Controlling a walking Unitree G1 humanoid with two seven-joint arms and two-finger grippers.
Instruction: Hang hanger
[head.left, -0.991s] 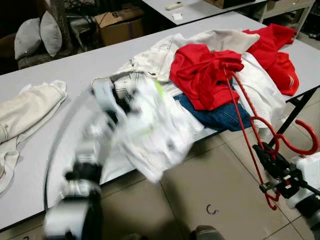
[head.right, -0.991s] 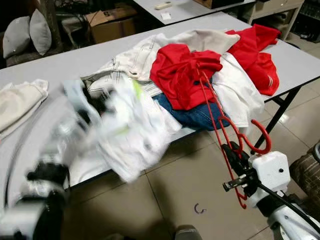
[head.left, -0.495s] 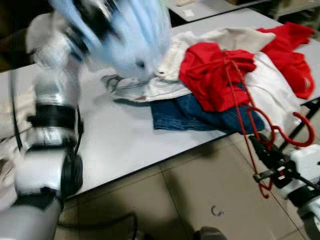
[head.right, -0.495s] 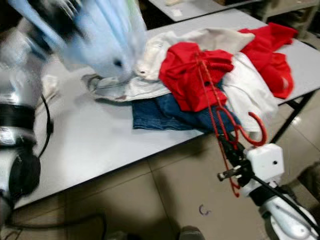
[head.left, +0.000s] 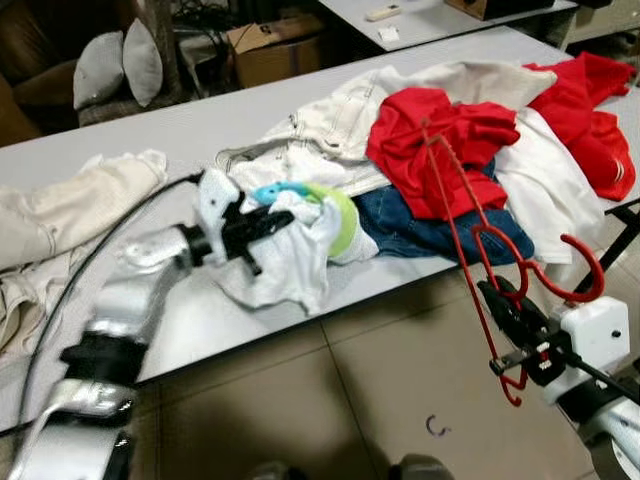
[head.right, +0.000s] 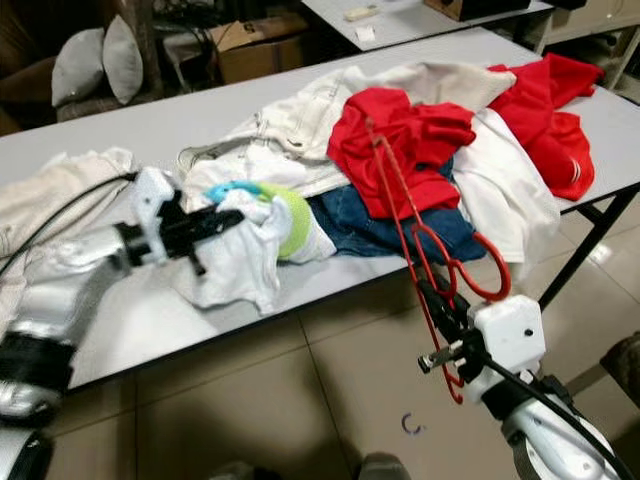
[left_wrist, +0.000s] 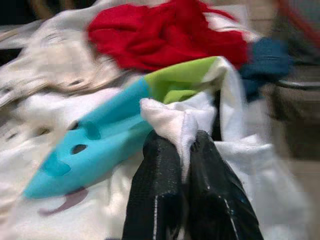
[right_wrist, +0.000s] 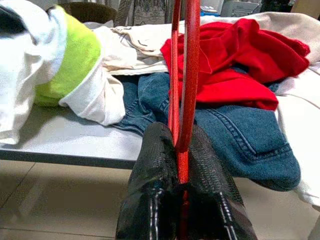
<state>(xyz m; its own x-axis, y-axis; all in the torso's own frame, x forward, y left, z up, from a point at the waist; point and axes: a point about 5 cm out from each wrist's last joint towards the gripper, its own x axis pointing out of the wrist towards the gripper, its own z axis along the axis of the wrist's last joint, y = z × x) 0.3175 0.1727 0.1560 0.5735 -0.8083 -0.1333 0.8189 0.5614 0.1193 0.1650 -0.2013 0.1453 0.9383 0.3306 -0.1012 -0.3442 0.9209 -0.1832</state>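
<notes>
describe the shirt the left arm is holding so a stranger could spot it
On the grey table, left of the clothes pile, the left gripper pinches a white shirt near the table's front edge. Its turquoise and lime-green print sets it apart from the plain garments.

**Lighting and image quality**

Head views: even, diffuse indoor light; soft shadow under the table (head.left: 250, 320) edge onto the floor (head.left: 380, 390); left arm (head.left: 130, 290) slightly motion-blurred; background dim. Left wrist view: soft focus throughout, edges smeared. Right wrist view: sharp centre; bright, no glare.
</notes>
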